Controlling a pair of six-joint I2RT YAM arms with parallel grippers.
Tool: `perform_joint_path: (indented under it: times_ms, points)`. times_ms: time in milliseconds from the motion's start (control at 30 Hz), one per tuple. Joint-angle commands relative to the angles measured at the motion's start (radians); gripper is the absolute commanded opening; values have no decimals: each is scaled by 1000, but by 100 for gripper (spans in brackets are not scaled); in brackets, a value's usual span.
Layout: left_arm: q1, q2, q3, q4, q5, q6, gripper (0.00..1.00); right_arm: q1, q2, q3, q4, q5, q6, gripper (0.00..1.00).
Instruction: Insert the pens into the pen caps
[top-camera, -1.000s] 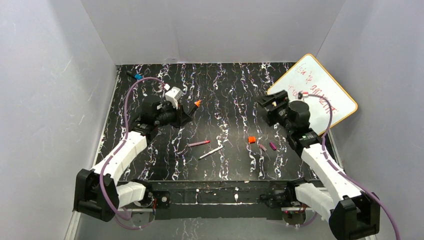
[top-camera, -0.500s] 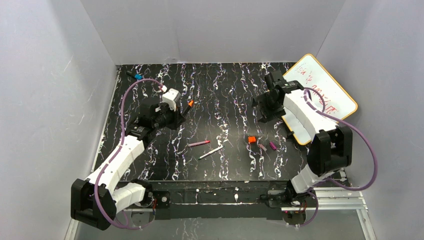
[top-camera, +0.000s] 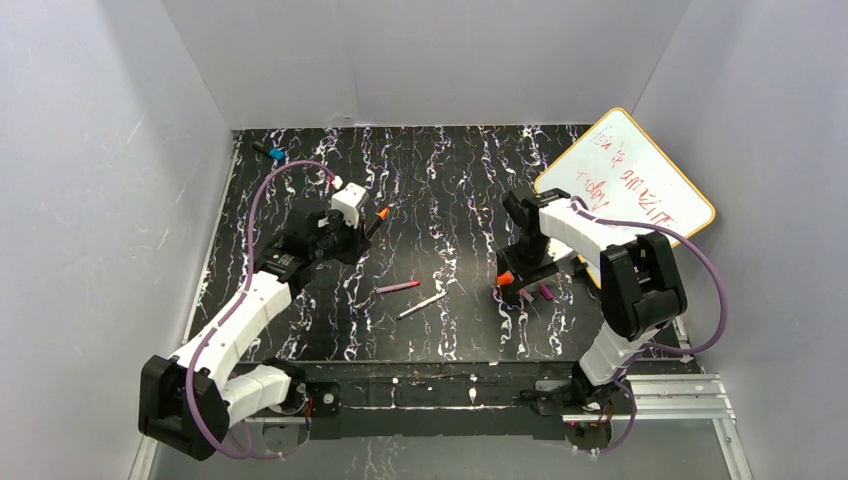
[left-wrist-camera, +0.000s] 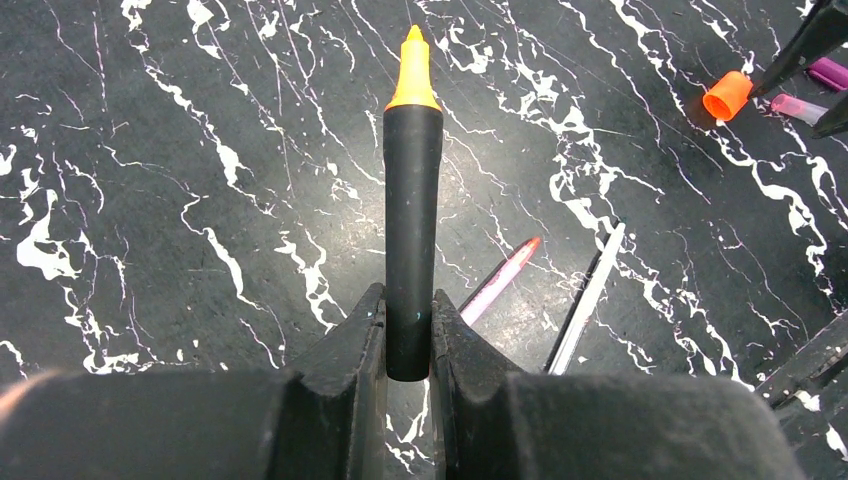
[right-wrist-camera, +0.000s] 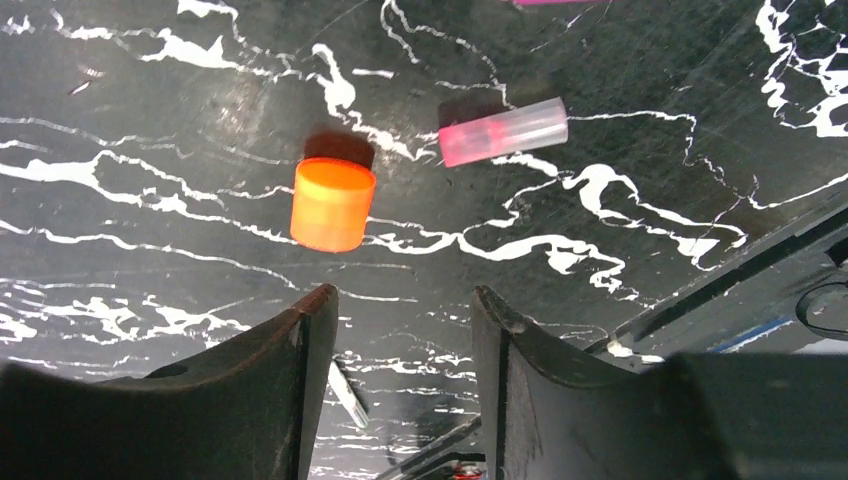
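Blue-ended black item (top-camera: 270, 152): lies at the far left back corner of the bench (top-camera: 450, 170), well apart from everything else.
Left tool (left-wrist-camera: 408, 312): clenched on the black pen (left-wrist-camera: 412, 200), both jaws pressed against the rear of its barrel; it sits over the left half of the bench.
Black pen: juts straight out of the left tool with its orange end foremost, pointing right and toward the back in the top view.
Magenta pen (top-camera: 397, 287): lies flat near the middle of the bench, to the near right of the left tool, with nothing touching it.
White-grey pen (top-camera: 421, 305): lies flat and slanted on the near side of the magenta pen, close to it but not touching.
Orange cap (right-wrist-camera: 332, 205): on the bench right of centre, just ahead of the right tool (right-wrist-camera: 402, 300) and nearer its jaw at the left of the wrist view, not touching it.
Right tool: released; the jaws stand apart with only bare bench between them, low over the caps.
Pinkish cap (right-wrist-camera: 503, 131): lies on its side near the orange cap, apart from it.
Purple cap (top-camera: 546, 292): lies just right of the pinkish cap.
Whiteboard (top-camera: 640, 185): orange-framed with red writing, at the right back corner.
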Motion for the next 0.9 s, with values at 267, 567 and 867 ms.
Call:
perform_joint_path:
  times_ms: [267, 567, 867]
  points:
    - [-18, 0, 40, -24, -32, 23, 0, -3, 7, -55, 168, 106, 65, 54]
    - [-19, 15, 40, -26, -34, 26, 0, -5, 45, -70, 209, 90, 65, 53]
    - [-22, 33, 41, -28, -34, 28, 0, -5, 39, -121, 222, 72, 76, 57]
